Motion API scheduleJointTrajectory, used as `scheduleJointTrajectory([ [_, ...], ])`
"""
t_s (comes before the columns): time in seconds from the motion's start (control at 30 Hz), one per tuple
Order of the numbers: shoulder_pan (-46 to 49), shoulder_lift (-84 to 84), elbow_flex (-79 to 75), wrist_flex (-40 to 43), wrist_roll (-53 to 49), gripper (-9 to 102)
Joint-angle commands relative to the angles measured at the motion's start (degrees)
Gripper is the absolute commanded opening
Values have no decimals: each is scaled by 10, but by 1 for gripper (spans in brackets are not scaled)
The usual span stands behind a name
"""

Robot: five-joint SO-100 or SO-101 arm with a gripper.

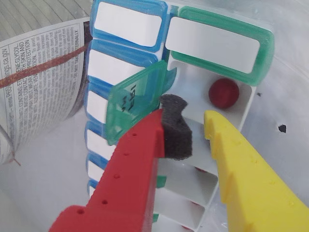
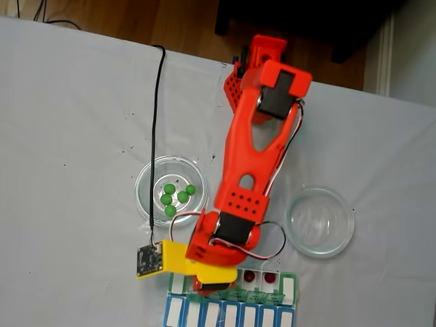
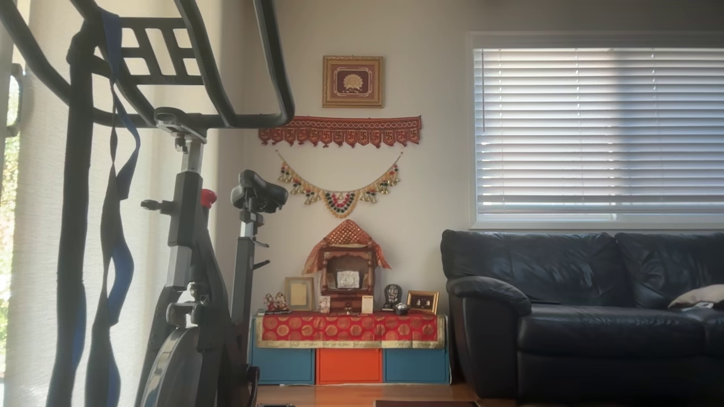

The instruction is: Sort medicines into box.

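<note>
On the pale grey table [image 2: 68, 136], going left to right in the fixed view, a round clear glass dish [image 2: 144, 197] holds five small glossy bright green balls [image 2: 176, 197], the red printed arm [image 2: 245, 170] reaches down the middle, and a second clear glass dish [image 2: 320, 221] sits bare at the right. Below them lies the long white pill organiser with translucent green flap lids [image 2: 289, 289], dark red balls [image 2: 259, 277] resting in its open compartments, with the blue-lidded row [image 2: 225, 315] adjoining it.

In the wrist view, the gripper [image 1: 186, 118] hangs over the organiser – red finger [image 1: 130, 179] on the left with a dark foam pad [image 1: 175, 128], yellow finger [image 1: 251, 179] on the right. The jaws stand apart with nothing between them. A raised green lid [image 1: 135, 99] touches the red finger; a glossy dark red ball [image 1: 223, 93] sits in the compartment beyond.

The balls look light, hard and slick – likely to roll or squirt out. I judge a centred pinch across the widest part best, foam pad taking the slip. The green balls lie close together, so picking one from the cluster's edge seems safest.
</note>
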Motion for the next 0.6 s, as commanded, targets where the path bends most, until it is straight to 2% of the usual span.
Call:
scheduleJointTrajectory([
  [0.0, 3, 126, 21, 3, -4, 2],
  [0.07, 4, 151, 36, 16, 0, 2],
  [0.57, 27, 238, 9, 294, -92, 4],
])
